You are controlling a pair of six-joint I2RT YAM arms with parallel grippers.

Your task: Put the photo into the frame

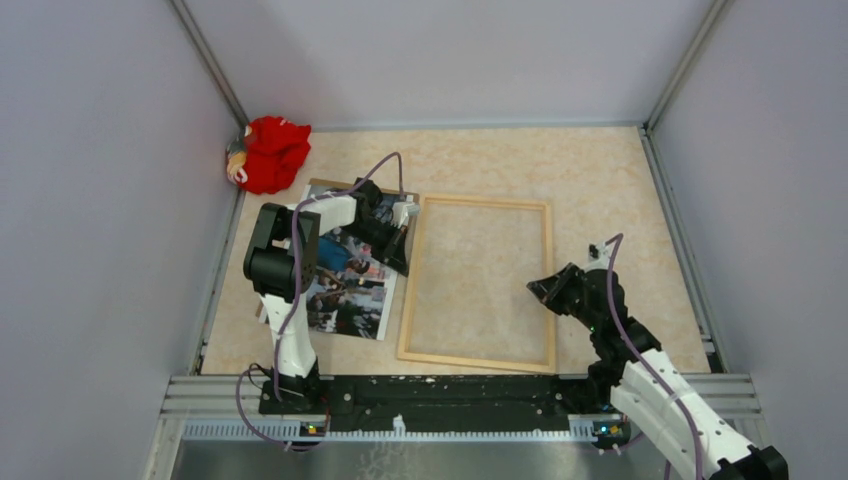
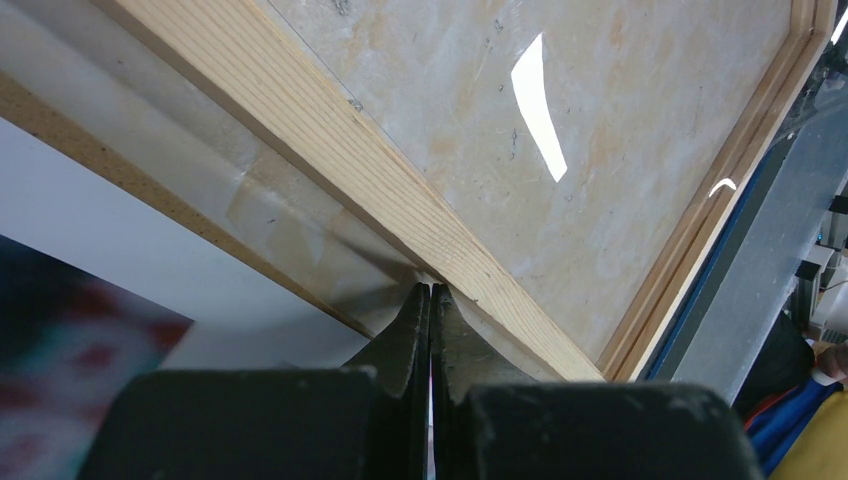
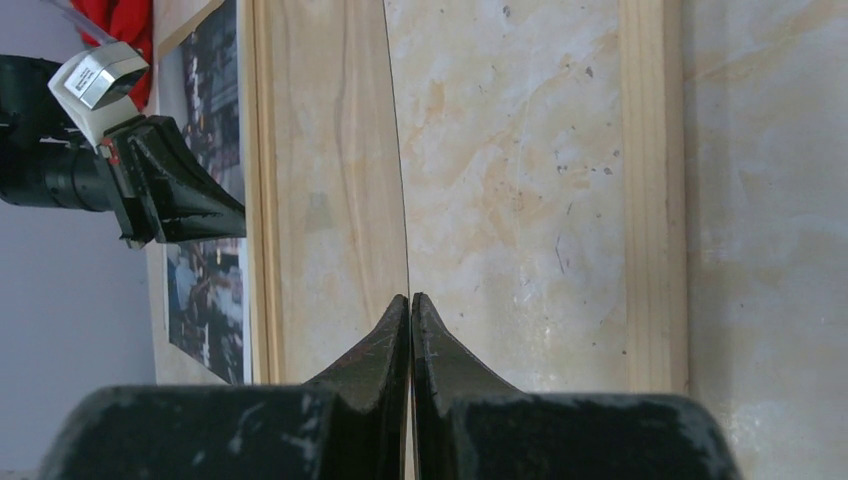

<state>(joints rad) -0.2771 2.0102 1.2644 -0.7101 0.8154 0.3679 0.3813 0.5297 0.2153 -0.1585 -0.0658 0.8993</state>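
Left claw closed empty against the frame, right claw closed too

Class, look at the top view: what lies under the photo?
A brown backing board: its far edge and a strip along its right side show beyond the photo. The rest is covered by the photo and the left arm.

Light-wood frame lies flat at my 12 o'clock, mid-table, tabletop showing through its clear pane. Glossy crowd photo lies face up at the frame's 9 o'clock, just beside its left rail.
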